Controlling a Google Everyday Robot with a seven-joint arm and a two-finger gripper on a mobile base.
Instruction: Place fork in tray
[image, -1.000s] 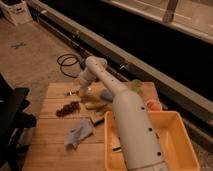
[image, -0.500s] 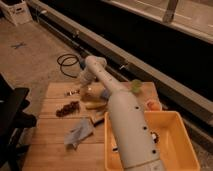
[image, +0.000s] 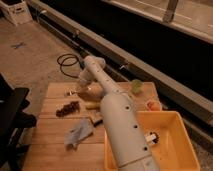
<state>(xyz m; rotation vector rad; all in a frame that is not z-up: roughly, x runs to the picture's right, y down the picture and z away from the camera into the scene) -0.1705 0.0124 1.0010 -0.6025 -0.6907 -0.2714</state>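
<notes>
One gripper (image: 82, 92) low over wooden table (image: 50, 135) | its state: cannot tell | arm (image: 120, 125) hides tray (image: 181, 118) left side

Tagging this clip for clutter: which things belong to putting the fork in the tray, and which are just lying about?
Job: tray; gripper, low at table's far side; fork, not discernible.
Lying about: brush in tray; sponge; dark bits; yellowish piece.
</notes>
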